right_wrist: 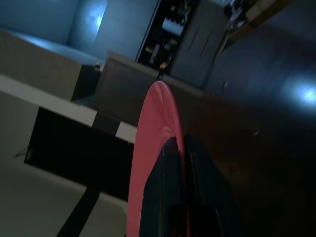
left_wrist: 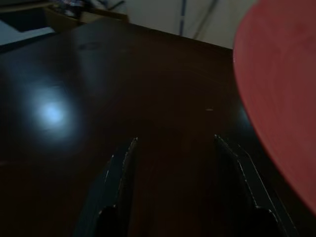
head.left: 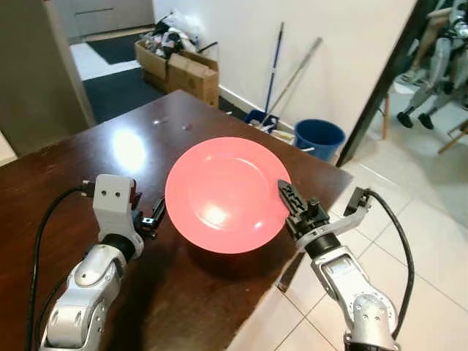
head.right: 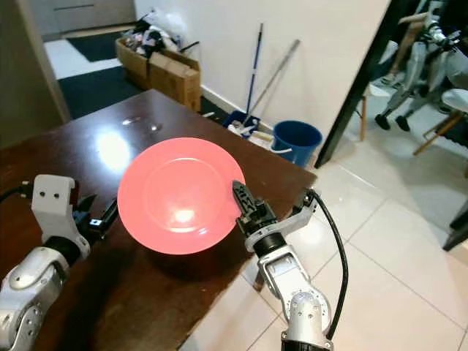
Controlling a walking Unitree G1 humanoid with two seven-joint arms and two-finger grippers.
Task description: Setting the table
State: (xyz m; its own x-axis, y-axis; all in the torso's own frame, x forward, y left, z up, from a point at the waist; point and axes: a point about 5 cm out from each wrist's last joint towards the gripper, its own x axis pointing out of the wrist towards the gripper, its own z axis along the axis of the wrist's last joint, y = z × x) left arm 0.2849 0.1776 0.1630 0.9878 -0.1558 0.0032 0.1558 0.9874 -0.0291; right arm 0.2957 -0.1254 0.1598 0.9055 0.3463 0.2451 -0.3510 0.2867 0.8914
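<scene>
Honestly can't read a single thing anywhere here, no words, numbers or logos. The cardboard boxes (head.left: 186, 71) by the wall look like the best bet for print, but they're too small and blurry to make anything out, and the blue bucket (head.left: 319, 137) shows no lettering either.

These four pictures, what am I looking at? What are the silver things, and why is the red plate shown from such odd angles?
It is a humanoid robot setting a table. Two pictures come from cameras in its head, looking down at its silver arms. The other two come from a camera on each wrist, looking along that arm's black fingers. The right gripper pinches the rim of the red plate, holding it above the dark wooden table; its wrist view sees the plate edge-on. The left gripper is open, beside the plate's other edge, holding nothing. Behind the table are cardboard boxes, a blue bucket and a mop against the wall.
</scene>
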